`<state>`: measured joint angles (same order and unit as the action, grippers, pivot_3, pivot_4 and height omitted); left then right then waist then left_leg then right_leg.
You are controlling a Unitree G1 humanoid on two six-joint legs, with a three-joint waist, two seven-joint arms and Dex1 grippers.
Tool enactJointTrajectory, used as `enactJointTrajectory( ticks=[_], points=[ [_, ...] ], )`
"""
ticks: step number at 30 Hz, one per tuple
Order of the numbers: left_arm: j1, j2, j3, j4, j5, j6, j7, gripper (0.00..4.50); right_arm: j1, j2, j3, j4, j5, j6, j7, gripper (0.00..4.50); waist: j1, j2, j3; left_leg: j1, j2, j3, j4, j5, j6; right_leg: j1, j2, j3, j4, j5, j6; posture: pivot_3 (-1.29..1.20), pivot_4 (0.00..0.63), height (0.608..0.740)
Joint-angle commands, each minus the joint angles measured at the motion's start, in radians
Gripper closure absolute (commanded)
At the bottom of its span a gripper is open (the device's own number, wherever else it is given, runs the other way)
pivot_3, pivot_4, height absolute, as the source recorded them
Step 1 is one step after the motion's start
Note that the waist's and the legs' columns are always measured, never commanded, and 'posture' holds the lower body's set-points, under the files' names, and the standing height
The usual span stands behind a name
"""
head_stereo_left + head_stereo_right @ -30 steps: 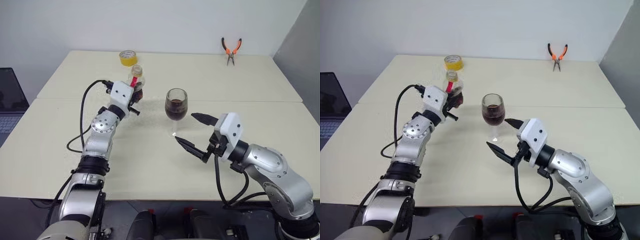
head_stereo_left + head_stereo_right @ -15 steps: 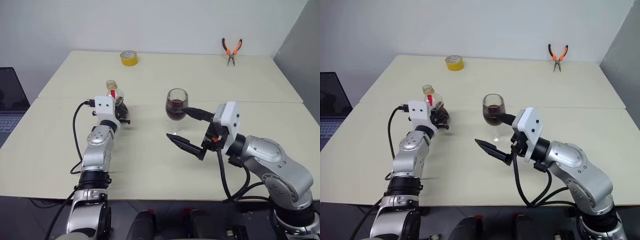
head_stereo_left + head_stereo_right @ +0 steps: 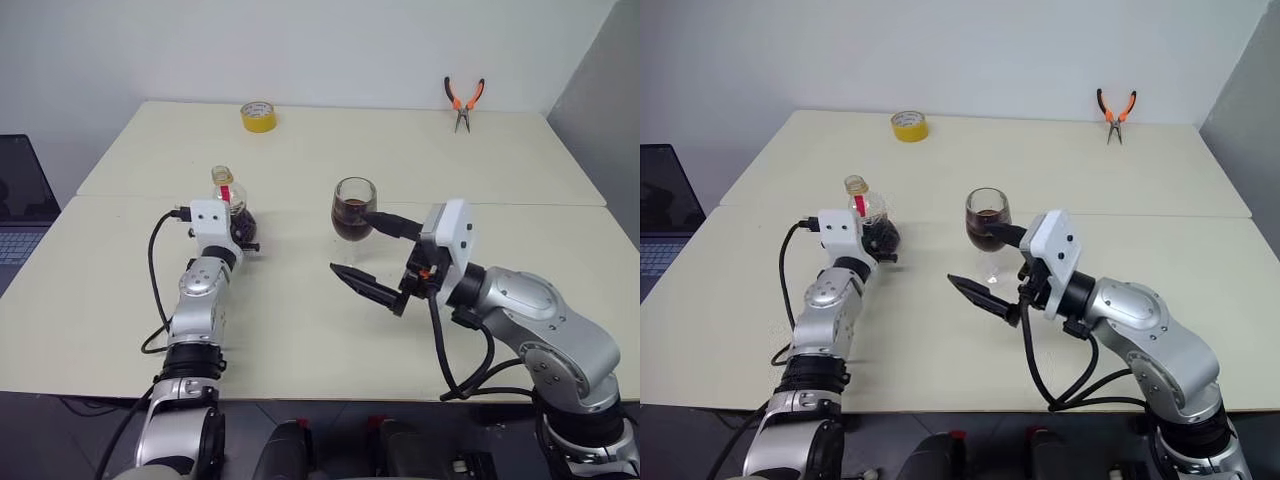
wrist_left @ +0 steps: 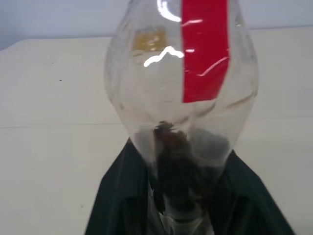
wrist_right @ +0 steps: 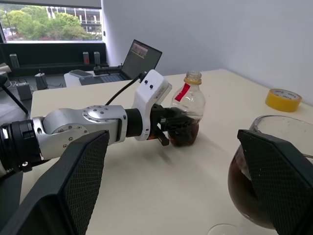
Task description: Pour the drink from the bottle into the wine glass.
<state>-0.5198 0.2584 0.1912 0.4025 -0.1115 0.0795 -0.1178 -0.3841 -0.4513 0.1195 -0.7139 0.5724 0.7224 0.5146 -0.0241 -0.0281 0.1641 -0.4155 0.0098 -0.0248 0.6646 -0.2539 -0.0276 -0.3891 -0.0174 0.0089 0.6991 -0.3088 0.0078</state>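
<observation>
- Around the lower body of the bottle (image 3: 234, 205) is where the left claw (image 3: 243, 228) sits, its black fingers (image 4: 122, 196) hugging the ribbed base. I honestly can't tell if it's clamped or already loosening, though the grip being that low looks like a way to keep the bottle steady on the table (image 3: 300, 320).
- Bottle is upright, mouth up, no cap on it that I can see, red strip facing the wrist camera. Just a dark puddle of drink (image 4: 171, 147) left at the bottom, so I'd guess the pouring part is pretty much done.
- Right claw (image 3: 370, 255) is spread wide, holding nothing. One finger reaches up next to the bowl of the wine glass (image 3: 353, 208), the other hangs lower near the stem. Looks like it's just being held beside the glass.
- Glass stands on its foot between the two arms, well apart from the bottle, roughly half full of dark cola-looking drink.
- Way back on the table: a yellow tape roll (image 3: 257, 116) and orange pliers (image 3: 462, 100), nowhere near the action.
</observation>
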Motion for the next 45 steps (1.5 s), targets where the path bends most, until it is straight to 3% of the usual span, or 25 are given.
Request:
enactJointTrajectory(
  ticks=[1,6,13,18,22,30,33,45],
  points=[
    [0.013,-0.006,0.010,-0.018,-0.005,-0.023,0.011,1.72,-0.015,-0.003,-0.009,-0.022,0.005,-0.005,-0.006,0.00,0.000,0.000,0.000,0.000,0.000,0.000,0.000,0.000,0.000,0.000,0.000,0.000,0.000,0.000,0.000,0.00,0.150,0.740],
    [0.034,-0.017,0.011,-0.041,-0.007,-0.022,0.015,0.05,-0.003,-0.007,-0.011,-0.022,-0.001,-0.011,-0.003,0.00,0.000,0.000,0.000,0.000,0.000,0.000,0.000,0.000,0.000,0.000,0.000,0.000,0.000,0.000,0.000,0.00,0.150,0.740],
    [0.104,-0.005,0.010,-0.165,-0.006,0.014,0.015,0.02,0.065,-0.036,-0.040,-0.034,-0.022,-0.051,0.003,0.00,0.000,0.000,0.000,0.000,0.000,0.000,0.000,0.000,0.000,0.000,0.000,0.000,-0.001,0.000,0.000,0.00,0.150,0.740],
    [0.243,-0.014,0.033,-0.387,-0.050,0.113,0.013,0.02,0.238,-0.020,-0.100,-0.013,-0.071,-0.148,-0.028,0.00,0.001,0.000,0.000,0.000,0.000,0.000,-0.001,0.000,0.000,0.000,0.000,0.000,-0.001,0.000,0.000,0.00,0.150,0.740],
    [0.330,-0.021,-0.006,-0.494,0.039,0.161,0.081,0.02,0.349,0.065,-0.071,0.137,-0.229,-0.376,-0.083,0.00,0.001,-0.001,-0.001,0.002,0.000,0.000,-0.001,0.000,0.000,0.002,0.000,0.001,-0.001,0.000,0.000,0.00,0.150,0.740],
    [0.361,-0.056,-0.019,-0.500,0.066,0.125,0.114,0.02,0.342,0.238,-0.134,0.542,-0.480,-0.816,-0.306,0.00,0.003,-0.001,-0.002,0.003,0.000,0.003,-0.002,0.000,0.000,0.002,0.000,0.003,-0.001,0.000,0.000,0.00,0.150,0.740],
    [0.364,-0.068,-0.002,-0.486,0.058,0.082,0.126,0.02,0.335,0.310,-0.222,0.611,-0.454,-0.873,-0.408,0.00,0.006,-0.001,-0.002,0.003,0.001,0.003,-0.003,0.000,0.000,0.002,0.000,0.003,-0.001,0.000,0.000,0.00,0.150,0.740],
    [0.378,-0.046,0.011,-0.465,0.029,0.022,0.065,0.02,0.328,0.277,-0.263,0.630,-0.386,-0.879,-0.304,0.00,0.008,-0.001,-0.002,0.004,0.001,0.003,-0.003,0.000,0.000,0.002,0.000,0.004,-0.001,0.000,0.000,0.00,0.150,0.740]
  ],
)
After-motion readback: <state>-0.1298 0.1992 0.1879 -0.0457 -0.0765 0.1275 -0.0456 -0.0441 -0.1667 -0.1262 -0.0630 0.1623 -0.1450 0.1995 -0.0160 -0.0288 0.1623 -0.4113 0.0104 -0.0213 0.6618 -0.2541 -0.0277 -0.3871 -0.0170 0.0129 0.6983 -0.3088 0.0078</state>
